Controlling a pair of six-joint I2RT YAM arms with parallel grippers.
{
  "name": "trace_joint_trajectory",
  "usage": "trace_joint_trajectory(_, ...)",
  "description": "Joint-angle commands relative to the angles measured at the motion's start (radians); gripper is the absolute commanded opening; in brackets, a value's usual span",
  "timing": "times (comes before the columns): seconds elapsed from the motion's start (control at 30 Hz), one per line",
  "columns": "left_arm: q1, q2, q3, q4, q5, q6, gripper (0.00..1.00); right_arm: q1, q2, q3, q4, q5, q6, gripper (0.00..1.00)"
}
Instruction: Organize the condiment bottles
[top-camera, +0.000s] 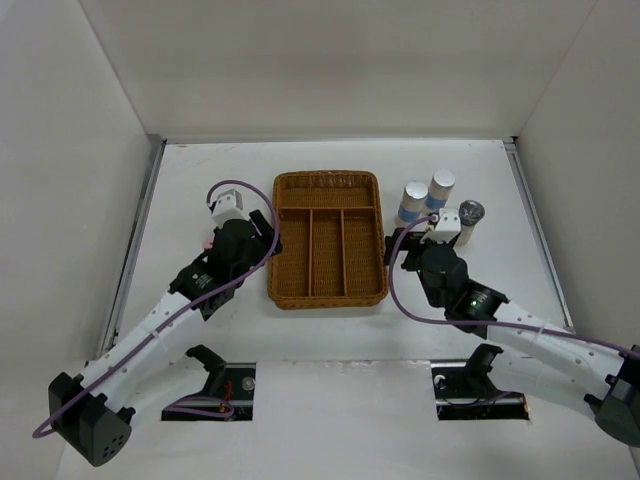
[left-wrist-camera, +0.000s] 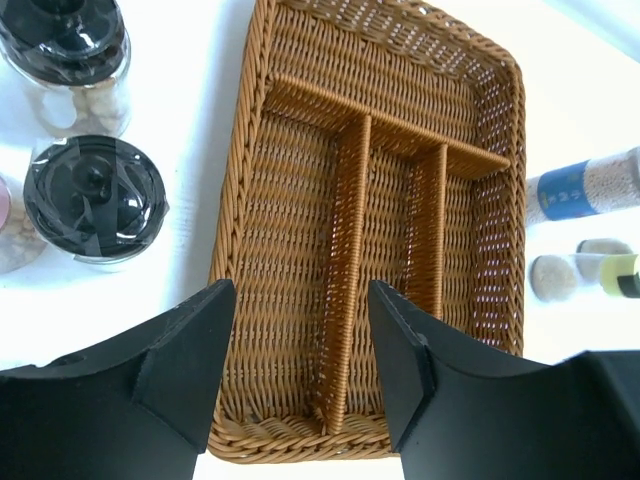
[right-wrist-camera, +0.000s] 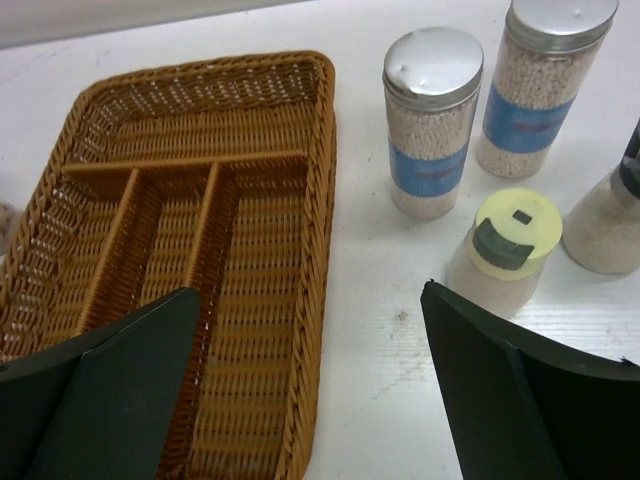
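Left fingers: the left gripper (left-wrist-camera: 300, 300) is about half open, and it holds nothing. It hangs over the near left corner of the wicker tray (left-wrist-camera: 300, 200).
Right fingers: the right gripper (right-wrist-camera: 308, 300) is open as wide as it can go and holds nothing. One finger is over the tray's right edge and the other is over the white table (right-wrist-camera: 380, 330).
Closest bottle: the yellow-capped bottle (right-wrist-camera: 505, 250) stands on the table just beside the right fingers.
More on that side: the first blue-label bottle (right-wrist-camera: 432, 130) and the second blue-label bottle (right-wrist-camera: 545, 80) stand behind it, close together. The black-capped shaker (top-camera: 469, 214) is a bit farther right.
Left side: two black-capped bottles (left-wrist-camera: 95, 195) stand near the tray's left edge. A pink-capped bottle (left-wrist-camera: 6, 225) peeks in beside them.
Tray: every slot is empty.
Step now: I think it is the very start, with no bottle picked yet.
Next move: a hand has to go down around one bottle, squeeze it, lift it and set it in a slot. The yellow-capped one looks easiest to reach. The bottles stand close together, so the fingers must not knock the ones next to it.
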Motion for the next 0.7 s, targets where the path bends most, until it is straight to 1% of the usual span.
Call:
trace_joint_trajectory(0.0, 0.010, -0.009, 0.005, 0.012, 0.016, 0.021, 0.54, 0.013, -0.015, 0.000, 0.068, -0.005, 0.007, 1.00)
trace_joint_trajectory(0.03, 0.012, -0.024, 0.003, 0.016, 0.016, 0.024, 0.54, 0.013, -0.020, 0.007, 0.073, -0.017, 0.007, 0.94)
trace_joint_trajectory(0.1, 0.010, -0.061, -0.024, 0.047, 0.004, 0.035, 0.54, 0.014, -0.020, 0.029, 0.085, -0.040, -0.001, 0.66)
trace_joint_trajectory(0.13, 0.012, -0.072, -0.034, 0.058, 0.001, 0.047, 0.54, 0.014, -0.015, 0.047, 0.088, -0.046, -0.008, 0.51)
trace_joint_trajectory(0.17, 0.015, -0.073, -0.035, 0.058, -0.002, 0.056, 0.54, 0.014, -0.009, 0.069, 0.088, -0.051, -0.013, 0.40)
trace_joint_trajectory(0.2, 0.018, -0.066, -0.031, 0.056, -0.008, 0.070, 0.53, 0.014, 0.000, 0.090, 0.089, -0.053, -0.020, 0.31)
trace_joint_trajectory(0.27, 0.016, -0.047, -0.023, 0.056, -0.004, 0.075, 0.53, 0.014, 0.026, 0.133, 0.082, -0.059, -0.025, 0.20)
trace_joint_trajectory(0.3, 0.004, -0.046, -0.031, 0.068, -0.001, 0.070, 0.53, 0.014, 0.042, 0.153, 0.076, -0.060, -0.027, 0.17)
trace_joint_trajectory(0.4, -0.057, -0.038, -0.077, 0.148, -0.005, 0.065, 0.53, -0.009, 0.081, 0.216, 0.021, -0.051, -0.042, 0.14)
trace_joint_trajectory(0.53, -0.126, -0.001, -0.087, 0.206, -0.013, 0.097, 0.53, -0.099, 0.138, 0.282, -0.071, -0.054, -0.042, 0.13)
trace_joint_trajectory(0.6, -0.143, -0.010, -0.092, 0.204, -0.051, 0.119, 0.53, -0.134, 0.172, 0.290, -0.082, -0.074, -0.039, 0.13)
trace_joint_trajectory(0.67, -0.140, -0.046, -0.101, 0.181, -0.129, 0.146, 0.54, -0.141, 0.201, 0.290, -0.064, -0.100, -0.028, 0.16)
